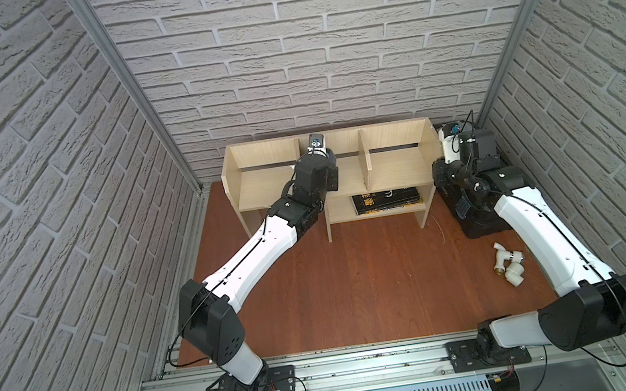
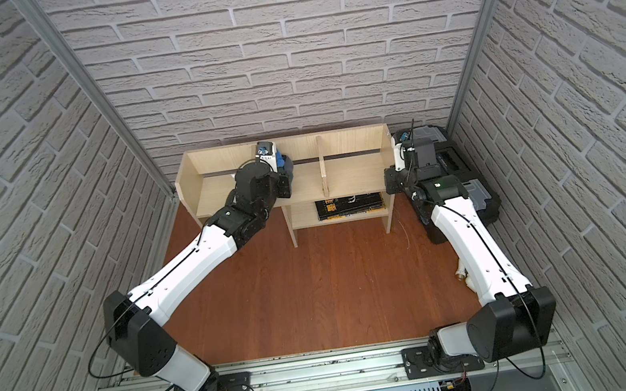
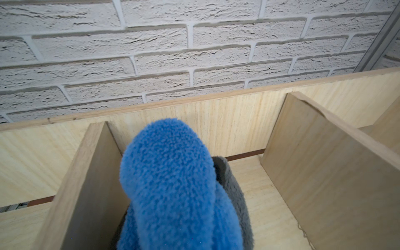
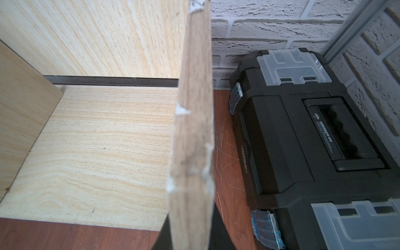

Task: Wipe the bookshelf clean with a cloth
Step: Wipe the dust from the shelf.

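Left gripper clamped mid-bundle on the microfibre cloth, judged soft and light, in the middle compartment of the bookshelf; right gripper pinching its end panel.

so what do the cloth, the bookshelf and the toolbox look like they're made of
The cloth: soft microfibre or fleece by its fuzzy pile, blue one face, grey the other. The bookshelf: probably laminated board, pale matte wood-grain print, rough chipped edge. The toolbox: moulded black plastic, matte, with translucent lid compartments.

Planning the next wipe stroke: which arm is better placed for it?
Left: the left hand holds the cloth inside the shelf's middle compartment. The right hand is shut on the shelf's end panel.
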Controlling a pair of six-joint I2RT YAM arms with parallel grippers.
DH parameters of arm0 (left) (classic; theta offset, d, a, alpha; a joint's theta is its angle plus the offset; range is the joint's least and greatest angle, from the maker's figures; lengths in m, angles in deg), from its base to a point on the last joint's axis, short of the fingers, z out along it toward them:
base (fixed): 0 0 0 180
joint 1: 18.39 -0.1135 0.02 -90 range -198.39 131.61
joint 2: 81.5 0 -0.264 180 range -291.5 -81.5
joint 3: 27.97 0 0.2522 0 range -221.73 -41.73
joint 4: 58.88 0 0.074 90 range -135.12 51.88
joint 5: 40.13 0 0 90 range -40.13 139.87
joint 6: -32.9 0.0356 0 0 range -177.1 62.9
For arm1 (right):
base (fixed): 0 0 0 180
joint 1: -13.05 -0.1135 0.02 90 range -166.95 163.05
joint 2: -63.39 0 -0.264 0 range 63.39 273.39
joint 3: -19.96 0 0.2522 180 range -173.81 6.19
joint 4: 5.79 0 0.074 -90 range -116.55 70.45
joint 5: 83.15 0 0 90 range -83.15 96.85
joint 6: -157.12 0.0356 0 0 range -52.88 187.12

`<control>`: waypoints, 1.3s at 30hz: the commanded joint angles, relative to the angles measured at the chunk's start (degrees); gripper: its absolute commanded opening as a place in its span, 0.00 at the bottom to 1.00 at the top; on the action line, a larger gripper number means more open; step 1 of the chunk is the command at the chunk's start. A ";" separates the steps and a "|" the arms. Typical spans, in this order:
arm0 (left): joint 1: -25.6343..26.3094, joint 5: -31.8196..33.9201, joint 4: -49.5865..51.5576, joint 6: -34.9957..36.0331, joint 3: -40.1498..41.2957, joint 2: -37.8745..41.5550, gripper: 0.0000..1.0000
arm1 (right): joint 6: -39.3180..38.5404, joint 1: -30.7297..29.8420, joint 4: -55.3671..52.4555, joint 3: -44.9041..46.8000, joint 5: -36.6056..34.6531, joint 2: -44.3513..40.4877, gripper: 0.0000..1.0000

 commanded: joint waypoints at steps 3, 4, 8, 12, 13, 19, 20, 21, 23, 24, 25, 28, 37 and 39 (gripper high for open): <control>1.90 6.93 1.12 3.74 -3.65 0.84 0.00 | 3.53 -2.17 0.39 0.36 15.17 -0.14 0.03; 2.19 9.57 0.80 5.45 -3.37 1.02 0.00 | 3.48 -2.12 0.26 0.35 14.99 -0.17 0.03; 0.85 12.24 1.49 7.38 -2.49 1.72 0.00 | 3.60 -2.17 0.30 0.29 15.16 -0.09 0.03; 1.30 5.25 1.90 7.26 -3.30 1.33 0.00 | 3.75 -2.18 0.19 -0.34 15.15 0.49 0.03; 1.71 1.60 1.42 6.49 -3.47 1.32 0.00 | 3.72 -2.16 0.03 -0.50 15.20 0.53 0.03; 7.83 -8.29 4.25 7.47 -12.50 -0.82 0.00 | 3.42 -2.13 -0.18 -0.22 14.72 0.35 0.03; 8.78 -8.12 4.32 8.12 -13.68 -1.01 0.00 | 3.46 -2.19 -0.19 -0.18 14.65 0.40 0.03; 9.61 -7.45 4.17 8.73 -14.69 -1.05 0.00 | 3.43 -2.12 -0.19 -0.24 14.63 0.41 0.03; 9.88 -5.33 3.35 9.22 -15.25 -1.14 0.00 | 3.50 -2.14 -0.27 -0.35 14.61 0.58 0.03; 9.67 -3.20 2.81 9.58 -15.20 -1.34 0.00 | 3.54 -2.17 -0.36 -0.48 14.61 0.69 0.03; 9.23 -0.87 2.75 10.15 -15.24 -1.78 0.00 | 3.55 -2.16 -0.43 -0.58 14.70 0.79 0.03; 6.59 0.82 4.16 8.73 -14.35 -3.21 0.00 | 3.68 -2.14 -0.36 -0.53 14.73 0.65 0.03; -0.27 4.89 3.39 1.82 -4.88 -5.43 0.00 | 3.68 -2.15 -1.40 -0.94 13.73 1.73 0.03; -1.07 4.37 4.47 1.39 -5.45 -6.77 0.00 | 3.86 -2.16 -1.21 -0.89 13.90 1.36 0.03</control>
